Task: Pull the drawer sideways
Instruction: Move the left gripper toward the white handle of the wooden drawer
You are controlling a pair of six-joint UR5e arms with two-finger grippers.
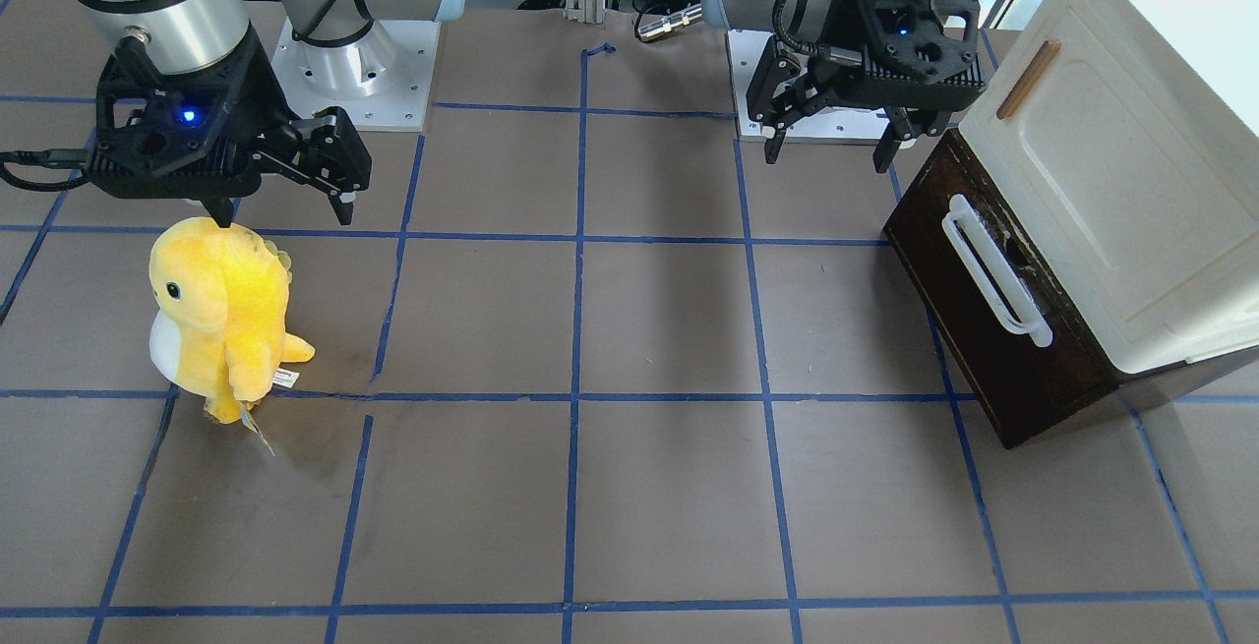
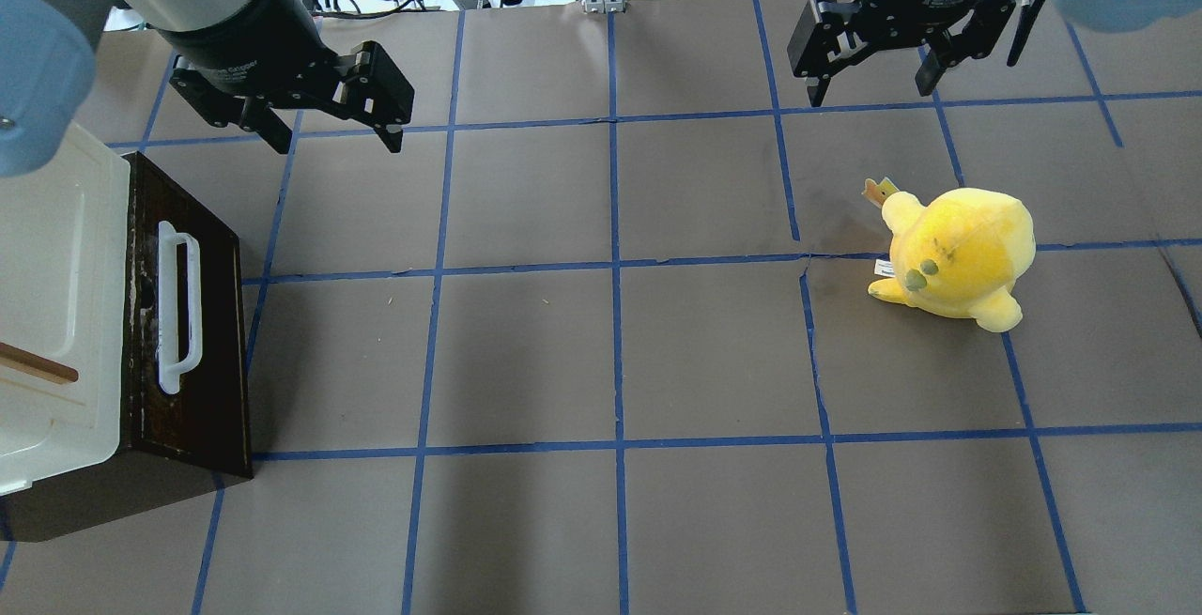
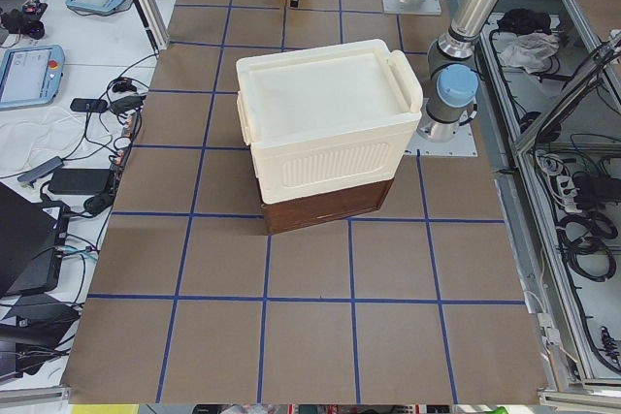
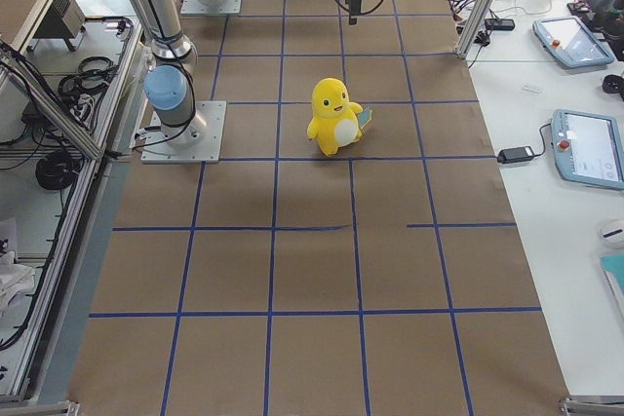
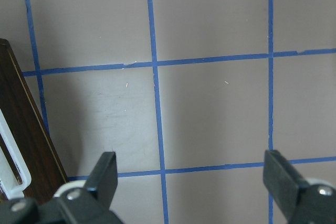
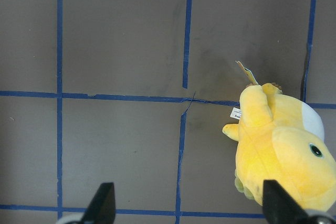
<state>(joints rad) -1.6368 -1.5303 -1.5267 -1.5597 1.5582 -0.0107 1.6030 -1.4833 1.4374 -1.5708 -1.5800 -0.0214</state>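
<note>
drawer: front turned toward 3 o'clock, mat beyond
left gripper: jaws wide, hung at drawer's 1 o'clock
right gripper: jaws wide

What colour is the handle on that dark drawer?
White. The handle shows best in the overhead exterior view.

In the left wrist view the drawer ran off the left edge; only a corner and a sliver of its white handle showed. The right wrist view cropped the yellow plush toy at its right edge. From the left-end camera, the drawer's front faced away.
</note>
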